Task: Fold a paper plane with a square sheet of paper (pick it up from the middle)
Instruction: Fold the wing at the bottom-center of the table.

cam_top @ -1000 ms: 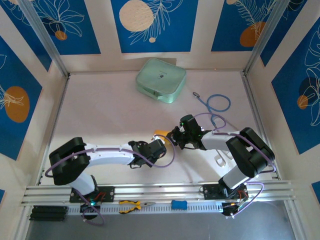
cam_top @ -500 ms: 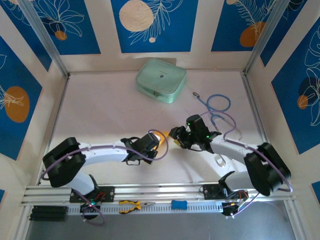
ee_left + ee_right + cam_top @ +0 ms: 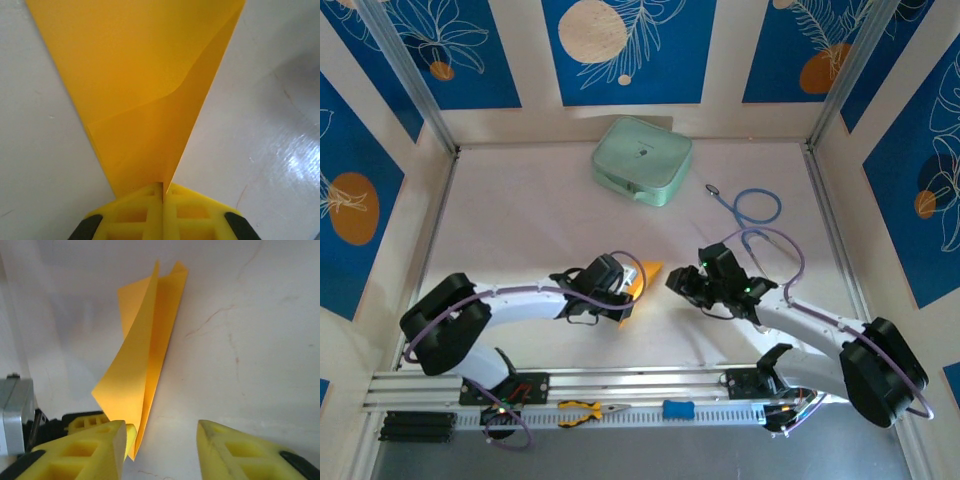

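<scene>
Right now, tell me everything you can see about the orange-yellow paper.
The folded paper is thin, plain orange-yellow, doubled along a crease into a long wedge. Its narrow end is pinched in the shut left gripper; the wide end fans away, its layers splaying slightly apart. It is near the middle of the white table. The open right gripper faces it, apparently not touching.

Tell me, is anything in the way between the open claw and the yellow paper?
Nothing visible is. The right gripper is open right beside the folded paper, which the left gripper holds pinched.
</scene>
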Robot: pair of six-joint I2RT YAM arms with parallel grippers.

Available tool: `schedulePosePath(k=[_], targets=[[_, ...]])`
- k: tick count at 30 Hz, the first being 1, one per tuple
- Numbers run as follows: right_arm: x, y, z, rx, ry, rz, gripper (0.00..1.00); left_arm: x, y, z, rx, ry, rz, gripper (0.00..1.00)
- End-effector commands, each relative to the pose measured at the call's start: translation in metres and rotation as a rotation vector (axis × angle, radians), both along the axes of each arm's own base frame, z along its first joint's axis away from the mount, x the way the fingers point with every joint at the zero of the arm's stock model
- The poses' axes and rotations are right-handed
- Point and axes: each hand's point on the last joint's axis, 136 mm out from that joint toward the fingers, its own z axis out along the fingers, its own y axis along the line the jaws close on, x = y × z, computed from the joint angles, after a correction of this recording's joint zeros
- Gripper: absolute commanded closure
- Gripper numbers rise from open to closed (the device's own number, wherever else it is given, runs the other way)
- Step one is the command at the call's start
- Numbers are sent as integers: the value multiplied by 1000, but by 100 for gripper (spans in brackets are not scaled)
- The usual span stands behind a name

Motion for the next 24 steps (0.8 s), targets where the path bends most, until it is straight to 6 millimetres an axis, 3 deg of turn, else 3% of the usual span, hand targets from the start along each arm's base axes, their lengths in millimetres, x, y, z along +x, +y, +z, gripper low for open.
schedulePosePath(k=[1, 13, 18, 24], targets=[[2, 6, 5, -56, -112, 60, 62, -6, -6, -5, -62, 64, -19, 100], [-11, 38, -2, 90, -60, 192, 76, -12, -9, -20, -126, 177, -9, 100], [-14, 52, -8, 120, -35, 245, 80, -11, -11, -16, -185, 217, -2, 100], [-9, 55, -10, 141, -56, 243, 81, -8, -15, -10, -272, 278, 13, 100]])
